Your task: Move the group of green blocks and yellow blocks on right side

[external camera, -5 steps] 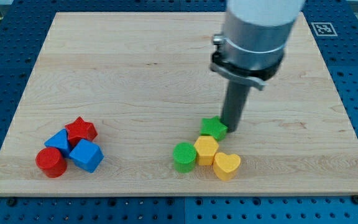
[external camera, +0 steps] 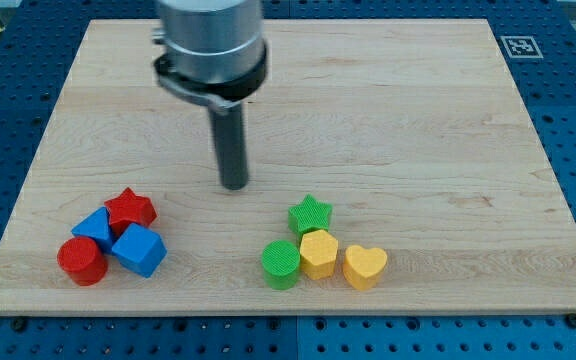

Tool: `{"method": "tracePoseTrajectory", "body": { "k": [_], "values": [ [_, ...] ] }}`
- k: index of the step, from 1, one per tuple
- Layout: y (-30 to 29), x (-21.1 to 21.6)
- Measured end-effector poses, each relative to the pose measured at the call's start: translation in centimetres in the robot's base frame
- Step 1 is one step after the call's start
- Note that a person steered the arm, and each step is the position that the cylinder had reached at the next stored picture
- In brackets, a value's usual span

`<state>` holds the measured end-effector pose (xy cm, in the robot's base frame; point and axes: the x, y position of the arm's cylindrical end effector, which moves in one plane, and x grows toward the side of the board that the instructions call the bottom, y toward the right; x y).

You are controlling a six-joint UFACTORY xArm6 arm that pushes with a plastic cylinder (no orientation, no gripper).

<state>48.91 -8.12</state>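
Observation:
A green star block (external camera: pixel 310 214), a green cylinder block (external camera: pixel 281 263), a yellow hexagon block (external camera: pixel 318 253) and a yellow heart block (external camera: pixel 365 266) sit bunched together at the view's bottom, right of centre. My tip (external camera: pixel 234 185) rests on the board up and to the left of this group, apart from it, about a block's width from the green star.
At the view's bottom left a red star block (external camera: pixel 130 210), a red cylinder block (external camera: pixel 81 260), a blue block (external camera: pixel 95 227) and a blue cube (external camera: pixel 138 250) cluster together. The wooden board (external camera: pixel 298 100) lies on a blue perforated table.
My tip has moved far left, from beside the green star's right to its upper left. The green star, green cylinder and yellow hexagon have shifted a little left.

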Motion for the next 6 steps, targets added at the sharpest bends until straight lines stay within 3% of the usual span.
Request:
{"method": "tracePoseTrajectory", "body": {
  "k": [2,6],
  "values": [
    [-2.0,5.4],
    [-1.6,10.9]
  ]
}}
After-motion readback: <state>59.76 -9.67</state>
